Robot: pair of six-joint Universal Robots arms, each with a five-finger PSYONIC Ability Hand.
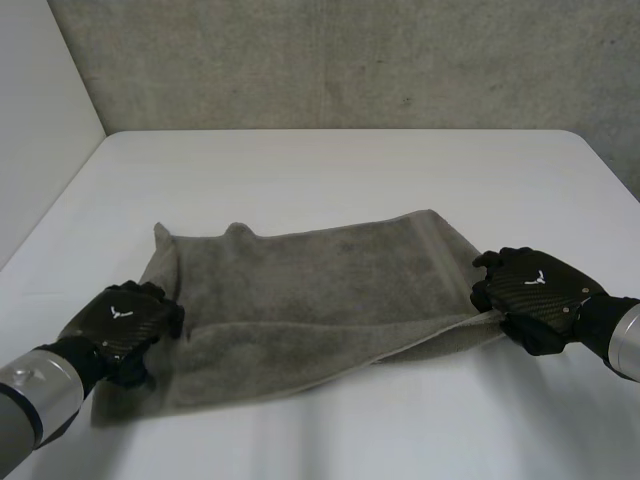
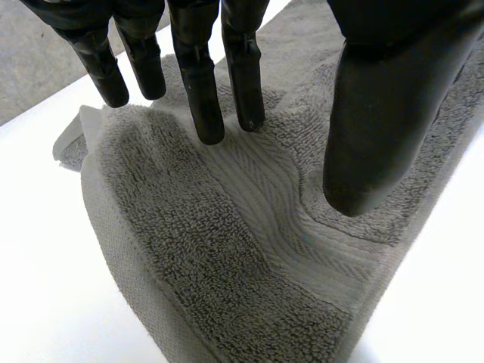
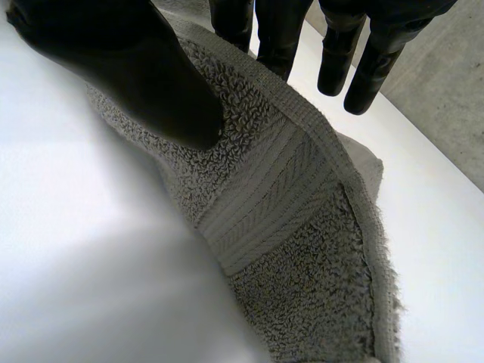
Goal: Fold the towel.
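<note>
A grey towel (image 1: 320,290) lies on the white table (image 1: 330,170), doubled over lengthwise, with its upper layer shifted back from the near edge. My left hand (image 1: 125,318) rests on the towel's left end. In the left wrist view its fingers (image 2: 200,83) are straight with the tips on the pile (image 2: 227,249), and the thumb stands apart. My right hand (image 1: 535,290) is at the towel's right end. There the thumb (image 3: 136,68) presses the hemmed edge (image 3: 287,227) against the fingers behind it, lifting the top layer slightly.
A grey wall (image 1: 350,60) rises behind the table's far edge. Bare white table lies beyond the towel and along the near edge in front of it.
</note>
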